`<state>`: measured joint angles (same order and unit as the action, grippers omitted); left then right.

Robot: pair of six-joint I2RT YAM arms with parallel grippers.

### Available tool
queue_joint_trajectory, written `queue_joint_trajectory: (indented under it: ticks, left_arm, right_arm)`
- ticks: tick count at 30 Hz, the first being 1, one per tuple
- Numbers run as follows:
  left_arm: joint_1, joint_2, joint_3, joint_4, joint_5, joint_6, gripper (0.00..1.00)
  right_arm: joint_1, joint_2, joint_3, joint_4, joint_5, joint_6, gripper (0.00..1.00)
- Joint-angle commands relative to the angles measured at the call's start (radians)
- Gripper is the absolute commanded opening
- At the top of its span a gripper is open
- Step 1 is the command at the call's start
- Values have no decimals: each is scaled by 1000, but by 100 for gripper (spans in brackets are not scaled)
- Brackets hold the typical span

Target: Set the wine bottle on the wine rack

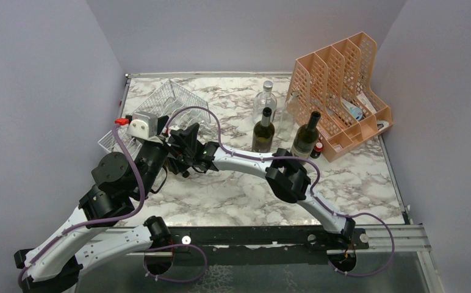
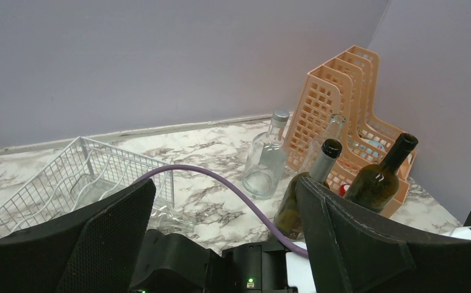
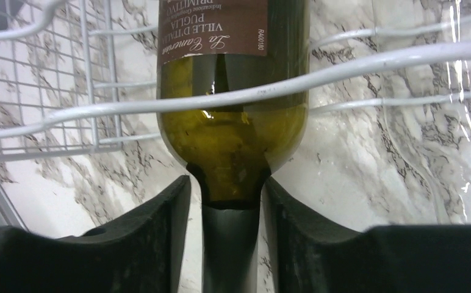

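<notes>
Wine bottle (image 3: 233,128): olive-green glass with a brown paper label, lying inside the white wire wine rack (image 3: 367,64) at the table's back left. Rack wires cross in front of its shoulder.
Right gripper (image 3: 227,195): jaws flank the neck with a thin gap on each side, so they are not clamped.
Left gripper (image 2: 224,186): jaws wide apart, nothing between them, hovering near the rack.
Handling, judged: rigid, smooth, breakable glass, fairly heavy. The round body could roll unless a cradle seats it. The neck is the only narrow hold.
Surroundings: two upright dark green bottles (image 1: 263,131) and a clear capped bottle (image 1: 265,101) stand mid-table. A peach-orange perforated file holder (image 1: 343,85) sits behind them, well apart from the rack. Rack wires crowd the right gripper's jaws, a likely snag.
</notes>
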<state>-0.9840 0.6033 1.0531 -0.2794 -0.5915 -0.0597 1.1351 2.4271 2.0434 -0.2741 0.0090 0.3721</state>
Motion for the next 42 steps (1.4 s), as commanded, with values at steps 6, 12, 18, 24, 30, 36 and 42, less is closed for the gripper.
queue_joint_trajectory:
  ticks: [6, 12, 18, 24, 30, 36, 42]
  left_arm:
    - [-4, 9, 43, -3, 15, 18, 92]
    - [-4, 5, 29, 16, -17, 116, 99]
    - [-4, 5, 17, 57, -41, 172, 99]
    - [-4, 49, 10, 55, -47, 183, 99]
    - [-4, 136, 19, 34, -119, 150, 99]
    - [-1, 193, 35, 21, -193, 115, 99]
    - [64, 270, 74, -39, -155, 60, 99]
  right_arm:
    - [1, -120, -81, 133, 37, 15, 59]
    - [1, -258, -244, 228, 44, 32, 65]
    - [1, -377, -380, 272, 76, 48, 66]
    - [1, -496, -520, 300, 133, 67, 66]
    - [0, -644, -673, 317, 218, 98, 65]
    - [0, -761, -797, 326, 196, 98, 60]
    - [1, -731, -834, 299, 132, 115, 60]
